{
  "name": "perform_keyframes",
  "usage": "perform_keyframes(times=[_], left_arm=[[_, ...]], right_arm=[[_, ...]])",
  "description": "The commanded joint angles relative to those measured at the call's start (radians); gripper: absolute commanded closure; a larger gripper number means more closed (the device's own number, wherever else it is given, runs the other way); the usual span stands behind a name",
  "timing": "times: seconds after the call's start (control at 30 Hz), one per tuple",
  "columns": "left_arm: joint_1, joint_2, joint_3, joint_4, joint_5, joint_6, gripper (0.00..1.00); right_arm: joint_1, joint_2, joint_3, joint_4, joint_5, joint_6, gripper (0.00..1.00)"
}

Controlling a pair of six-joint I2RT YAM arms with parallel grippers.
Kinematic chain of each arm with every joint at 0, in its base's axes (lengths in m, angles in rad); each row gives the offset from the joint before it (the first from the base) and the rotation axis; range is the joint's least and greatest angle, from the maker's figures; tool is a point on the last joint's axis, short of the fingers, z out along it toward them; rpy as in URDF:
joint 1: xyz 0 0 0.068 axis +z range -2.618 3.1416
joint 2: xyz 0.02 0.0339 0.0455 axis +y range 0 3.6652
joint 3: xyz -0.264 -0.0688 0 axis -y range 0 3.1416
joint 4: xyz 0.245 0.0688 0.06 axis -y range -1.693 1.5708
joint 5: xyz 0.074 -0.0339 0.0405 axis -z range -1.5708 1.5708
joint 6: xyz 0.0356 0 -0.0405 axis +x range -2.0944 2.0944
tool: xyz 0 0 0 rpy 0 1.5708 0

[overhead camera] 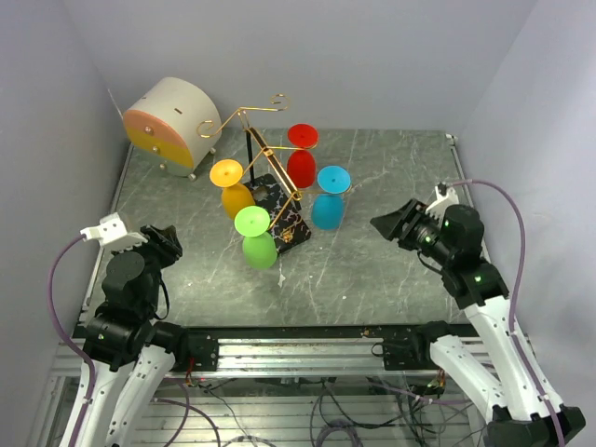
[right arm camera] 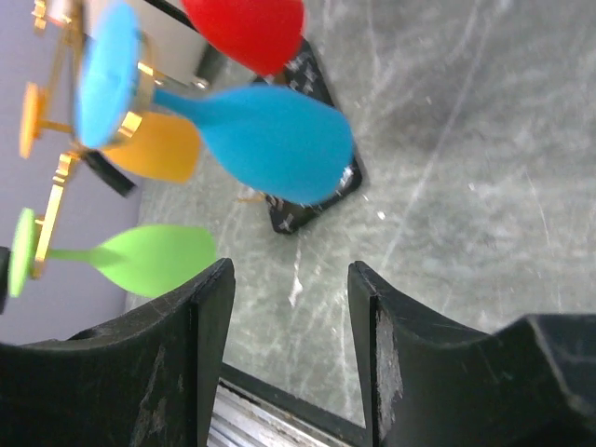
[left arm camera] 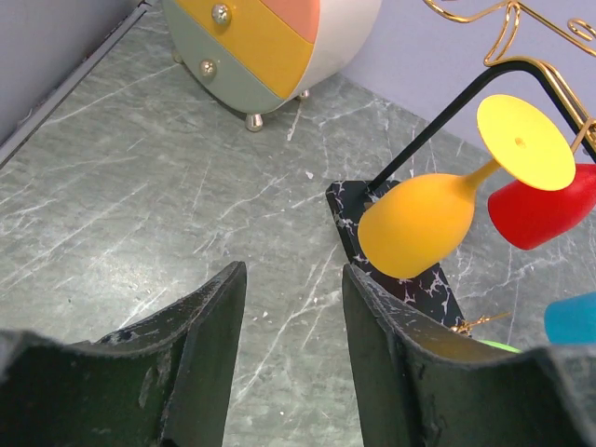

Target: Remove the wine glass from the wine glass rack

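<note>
The wine glass rack (overhead camera: 265, 149) is a gold wire stand on a black marble base (overhead camera: 279, 216) mid-table. Several coloured wine glasses hang upside down from it: orange (overhead camera: 233, 191), green (overhead camera: 256, 240), red (overhead camera: 301, 158) and blue (overhead camera: 329, 200). My left gripper (overhead camera: 168, 240) is open and empty, left of the rack; its wrist view shows the orange glass (left arm camera: 424, 219) ahead to the right. My right gripper (overhead camera: 389, 223) is open and empty, right of the blue glass, which shows in its wrist view (right arm camera: 261, 135) with the green glass (right arm camera: 154, 256).
A round beige-and-orange drawer box (overhead camera: 172, 126) stands at the back left corner. Grey walls close in the table on the left, back and right. A metal rail (overhead camera: 298, 349) runs along the near edge.
</note>
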Motion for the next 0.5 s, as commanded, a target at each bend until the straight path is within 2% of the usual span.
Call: perform_keyframes(times=[0.0, 0.03, 0.07, 0.13, 0.33, 0.4, 0.47], left_arm=[[-0.006, 0.002, -0.002, 0.019, 0.0, -0.001, 0.43], [-0.006, 0.001, -0.002, 0.018, 0.0, -0.001, 0.41], [-0.006, -0.001, 0.001, 0.015, -0.007, -0.005, 0.38], [-0.006, -0.002, 0.006, 0.005, -0.015, -0.01, 0.34], [-0.006, 0.029, 0.047, -0.045, -0.031, -0.017, 0.18], [-0.006, 0.045, 0.055, -0.053, -0.035, -0.022, 0.17], [-0.006, 0.06, 0.063, -0.062, -0.034, -0.025, 0.18]], right_arm=[[-0.002, 0.093, 0.153, 0.001, -0.043, -0.055, 0.48], [-0.002, 0.143, 0.205, -0.001, -0.064, -0.06, 0.48], [-0.002, 0.19, 0.251, -0.007, -0.083, -0.067, 0.39], [-0.001, 0.277, 0.37, -0.03, -0.105, -0.086, 0.33], [-0.002, 0.486, 0.685, -0.104, -0.102, -0.114, 0.31], [-0.002, 0.558, 0.788, -0.115, -0.138, -0.114, 0.31], [-0.002, 0.644, 0.889, -0.104, -0.19, -0.105, 0.35]])
